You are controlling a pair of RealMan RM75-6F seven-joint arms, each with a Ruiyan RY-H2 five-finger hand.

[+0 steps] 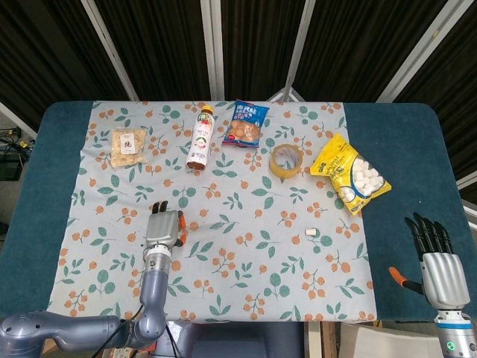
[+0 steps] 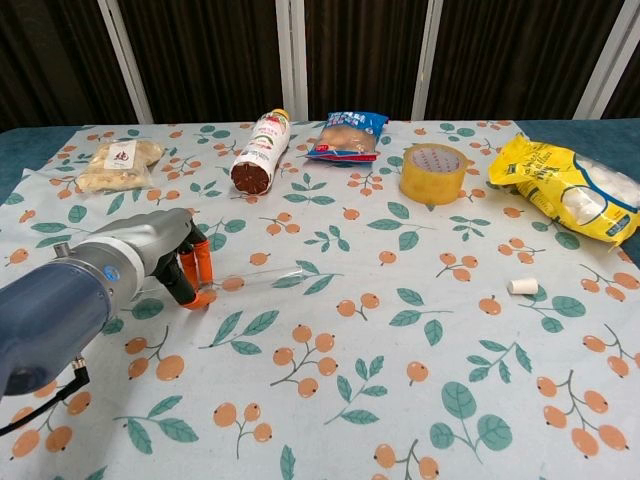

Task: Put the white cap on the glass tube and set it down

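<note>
The task had barely begun. The left hand [image 2: 185,262] lay low on the counter [image 1: 402,149], its fingers curled down at one end of the glass tube [image 2: 262,275]. The tube lay flat on the flowered cloth [image 2: 330,400], reaching away from that hand toward the middle of the counter. Whether the fingers had actually clamped the tube I could not tell; the chest view showed them touching or nearly touching its near end, with no lift evident. The white cap [image 1: 312,233] lay on its side on the cloth, well apart from the left hand and off toward the right-hand side, uncapped and untouched. The right hand [image 1: 434,257] hung off the counter's near right corner, fingers spread and holding nothing.

So, by my judgement, everything remained: securing the tube, fetching the cap, joining them, setting the tube down.

Room was generous. Between the left hand and the cap the cloth carried nothing, and the near half of the counter lay open too. Farther from the hands stood the tape roll [image 1: 286,161] and the yellow marshmallow bag [image 1: 350,173], the nearest obstacles beyond the cap. Along the far edge lay the snack packet [image 1: 129,145], the bottle [image 1: 201,139] and the blue bag [image 1: 247,124], well clear of any reach.
</note>
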